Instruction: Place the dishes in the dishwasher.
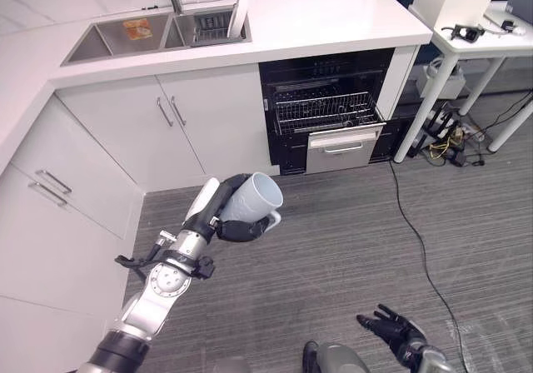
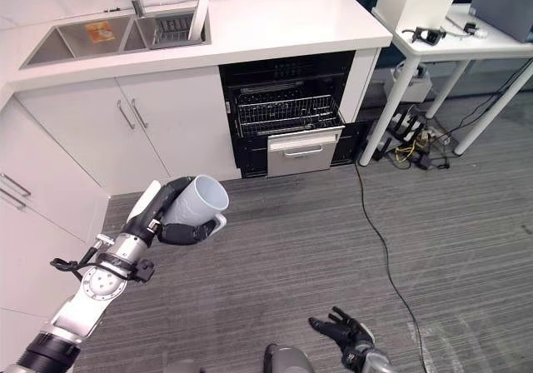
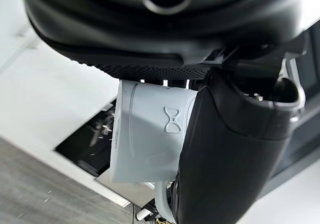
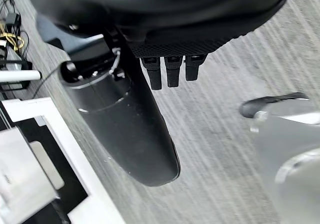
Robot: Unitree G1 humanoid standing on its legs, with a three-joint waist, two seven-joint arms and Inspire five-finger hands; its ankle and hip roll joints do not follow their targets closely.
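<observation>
Fingers (image 1: 243, 230) around one mug (image 1: 254, 197)

L hand (image 3: 235, 149) w/ dark thumb curled round a pale grey-white ceramic mug (image 3: 150, 134), embossed mark on its side, handle low beside the thumb. Past it: black open dishwasher (image 3: 95, 141), white cabinet fronts (image 3: 45, 89), grey striped floor (image 3: 35, 194).
</observation>
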